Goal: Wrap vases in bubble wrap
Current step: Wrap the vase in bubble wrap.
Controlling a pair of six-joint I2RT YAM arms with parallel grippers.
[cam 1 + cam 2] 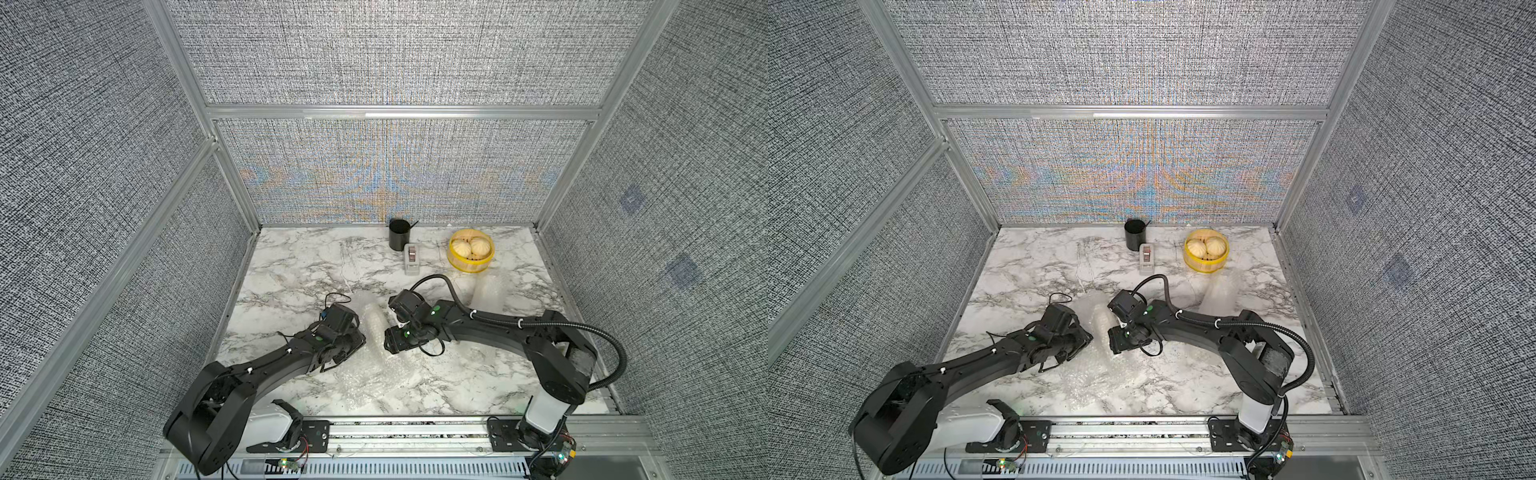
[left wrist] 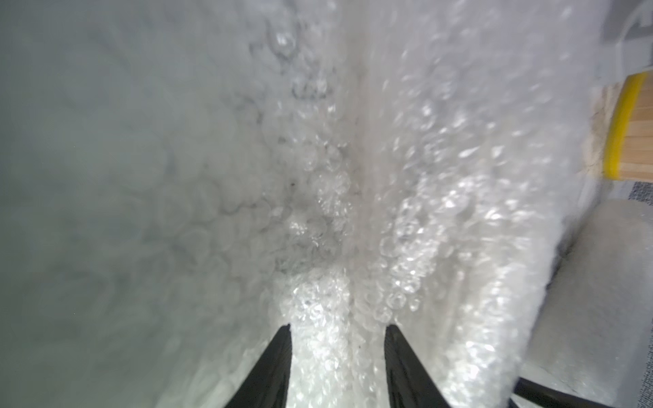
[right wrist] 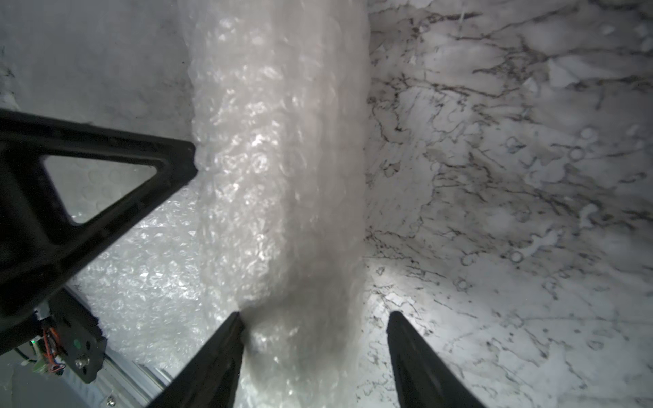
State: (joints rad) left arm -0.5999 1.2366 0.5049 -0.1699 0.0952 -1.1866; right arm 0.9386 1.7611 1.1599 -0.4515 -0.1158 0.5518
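Vase hidden inside the bubble wrap [image 1: 374, 320]: cloudy, bubbled roll lying mid table [image 1: 291, 266] between both arms. Left gripper [image 2: 337, 328] part open over wrap; right gripper [image 3: 314, 313] spread astride roll, one finger touching.

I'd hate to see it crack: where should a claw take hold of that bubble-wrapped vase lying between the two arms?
Probably mid-body on the wrapped vase, from above, pinching across its long sides: it lies flat, a padded cylinder. The loose bubble wrap beside it would likely slip.
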